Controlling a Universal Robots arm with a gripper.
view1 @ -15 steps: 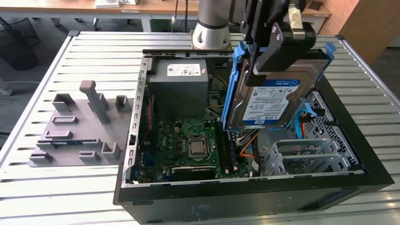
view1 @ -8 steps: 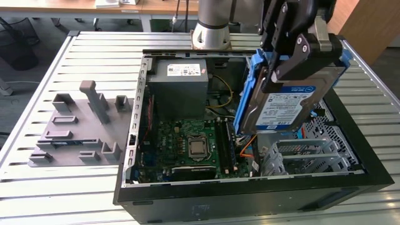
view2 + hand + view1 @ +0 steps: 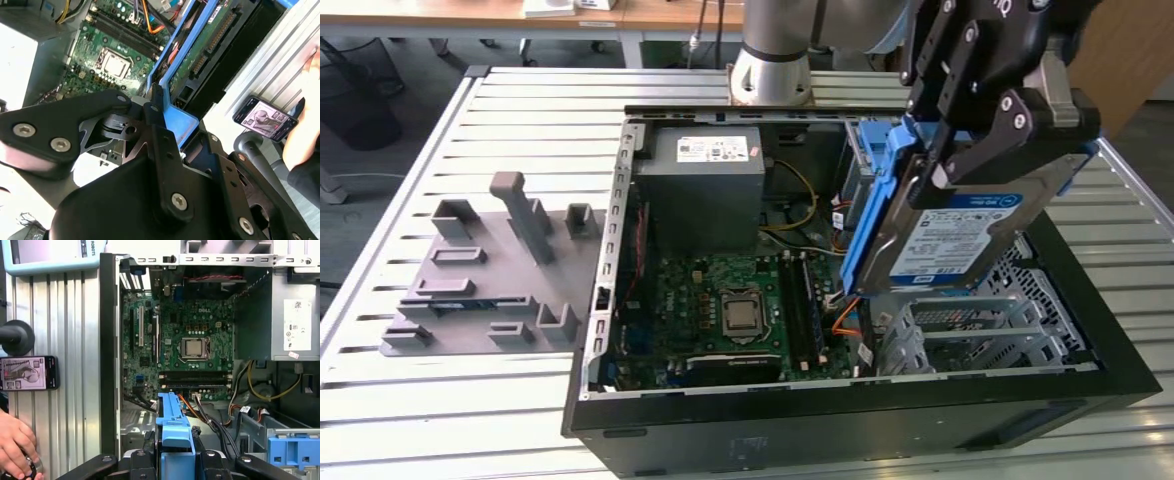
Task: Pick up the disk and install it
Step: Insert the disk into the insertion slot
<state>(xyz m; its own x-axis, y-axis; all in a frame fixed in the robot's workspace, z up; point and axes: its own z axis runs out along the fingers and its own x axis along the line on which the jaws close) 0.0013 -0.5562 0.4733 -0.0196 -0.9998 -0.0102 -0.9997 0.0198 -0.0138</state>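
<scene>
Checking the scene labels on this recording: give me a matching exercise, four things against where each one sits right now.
Things:
1. disk
2. power supply
3. phone
4. grey fixture

Places:
A. inside the open case, in a corner beside the motherboard
B. on the table, at the exterior view's left of the case
C. gripped by the end effector, tilted above the case
D. on the table, screen lit, near a person's hand

Pairs: 1-C; 2-A; 3-D; 4-B
</scene>
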